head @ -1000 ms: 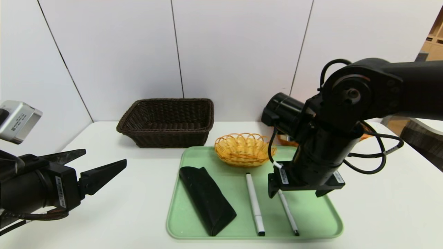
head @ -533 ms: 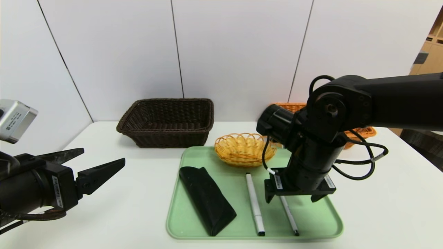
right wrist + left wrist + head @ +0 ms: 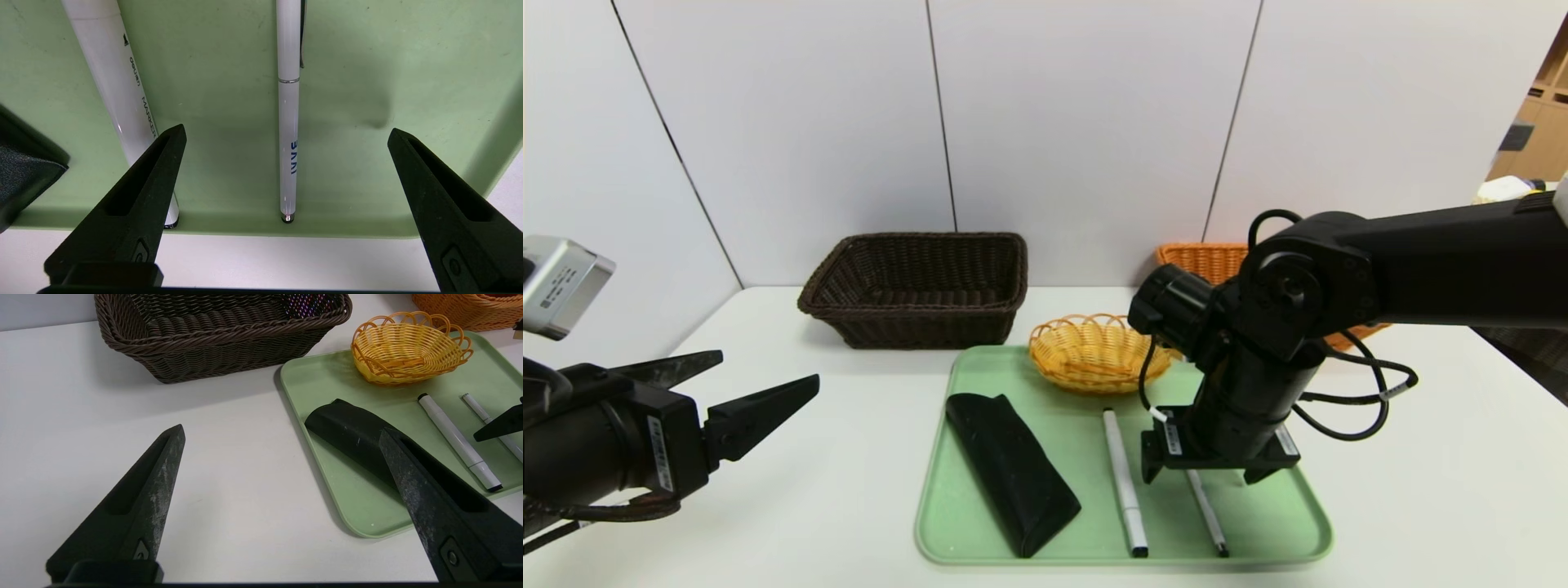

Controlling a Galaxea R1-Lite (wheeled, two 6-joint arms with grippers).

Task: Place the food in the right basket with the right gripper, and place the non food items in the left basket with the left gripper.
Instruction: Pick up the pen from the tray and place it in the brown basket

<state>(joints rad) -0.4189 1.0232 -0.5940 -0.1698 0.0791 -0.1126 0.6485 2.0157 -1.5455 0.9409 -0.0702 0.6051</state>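
On the green tray (image 3: 1266,523) lie a black case (image 3: 1013,474), a white marker (image 3: 1123,482) and a thin white pen (image 3: 1207,523). My right gripper (image 3: 1201,476) hangs open, pointing down just above the tray, its fingers on either side of the thin pen (image 3: 288,122) without touching it. The marker (image 3: 118,90) lies just outside one finger. My left gripper (image 3: 768,367) is open over the bare table left of the tray, holding nothing. The dark brown left basket (image 3: 915,286) stands at the back. The orange right basket (image 3: 1205,261) shows behind the right arm. No food is in view.
A small yellow wicker basket (image 3: 1094,351) sits on the tray's far edge, close behind the right arm. The white table (image 3: 849,457) ends at a wall behind the baskets. From the left wrist, the black case (image 3: 351,433) lies just past one finger.
My right arm has come down and a little left over the thin pen, uncovering the orange basket behind it. The left gripper has barely moved.
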